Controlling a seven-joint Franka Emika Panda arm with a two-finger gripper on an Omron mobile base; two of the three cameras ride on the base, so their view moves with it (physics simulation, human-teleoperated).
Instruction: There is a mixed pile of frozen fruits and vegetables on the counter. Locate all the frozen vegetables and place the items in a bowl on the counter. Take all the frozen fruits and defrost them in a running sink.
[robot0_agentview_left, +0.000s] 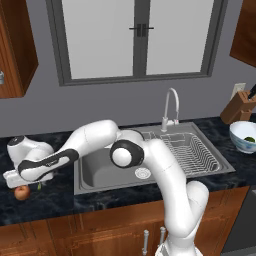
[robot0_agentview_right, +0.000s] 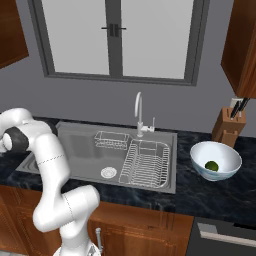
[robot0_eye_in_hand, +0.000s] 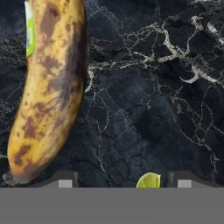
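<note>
Here, line by line:

Banana: a yellow fruit with heavy brown mottling and spots, darker at the blunt end near the bottom of the hand view, a slim bright green strip along one edge near the top. It lies flat on the counter, off to the left of the fingers.

Green bit: a tiny lime-green piece, rounded on top, resting on the counter low between the two finger tips.

Gripper: its fingers stand well apart, clamped on nothing; the gripper looks straight down at the black marbled worktop.

Apple: a small round red-orange fruit with a short stem, on the counter left of the sink, just below the robot's hand in the left base view.

Green ball: a lumpy round green vegetable sitting inside the bowl, off centre.

Bowl: white with bluish shading, on the counter right of the sink, near a wooden knife block.

Sink: a grey steel basin with round drain, wire racks and a curved silver faucet; whether water runs I cannot tell.
</note>
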